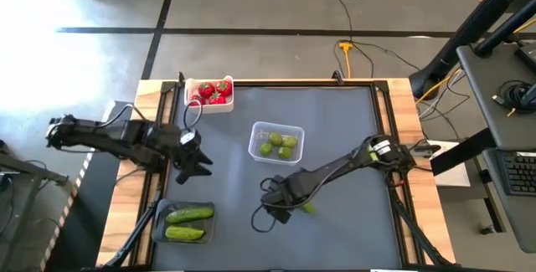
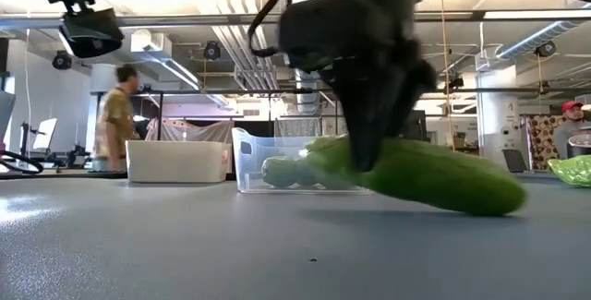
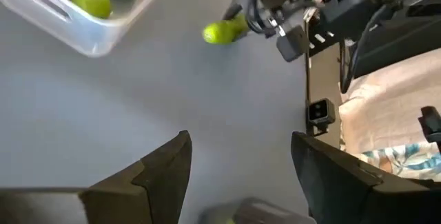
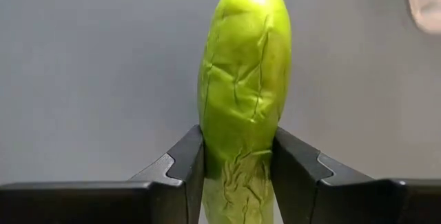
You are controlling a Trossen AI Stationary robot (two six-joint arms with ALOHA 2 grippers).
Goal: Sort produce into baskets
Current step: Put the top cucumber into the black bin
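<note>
1. My right claw (image 1: 283, 206) sits low over the grey surface (image 1: 352, 138), near its front edge, with bare mat open on both sides.
2. It is clamped on a cucumber (image 4: 242, 93), fingers (image 4: 180, 165) pressing both flanks.
3. The cucumber's long axis runs straight out from the claw; its far end tilts up off the surface.
4. My left claw (image 1: 194, 165) hangs half-spread and empty between the black tray (image 1: 159, 222) and the clear tub (image 1: 255, 142).
</note>
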